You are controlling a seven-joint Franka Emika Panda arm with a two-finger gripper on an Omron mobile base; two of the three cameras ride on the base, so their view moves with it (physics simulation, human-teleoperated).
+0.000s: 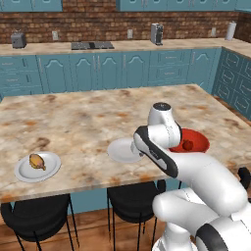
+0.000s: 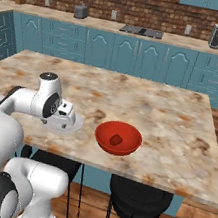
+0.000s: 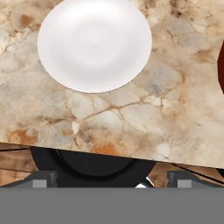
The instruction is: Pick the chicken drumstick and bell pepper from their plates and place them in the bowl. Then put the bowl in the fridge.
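— Pepper first: where is it?
— Small glossy red bell pepper (image 2: 116, 140) lies inside the shallow bright red bowl (image 2: 134, 136), near the marbled stone desk's (image 1: 88, 122) front edge.
— And the golden-brown chicken drumstick (image 1: 37, 162)?
— On a round white-grey plate (image 1: 22, 172), well apart to the left. A second, bare white-grey plate (image 3: 94, 43) sits beside the bowl.
— Fingers (image 3: 107, 180)?
— Spread wide, holding nothing, above the desk's edge by the bare plate. No writing is readable anywhere.
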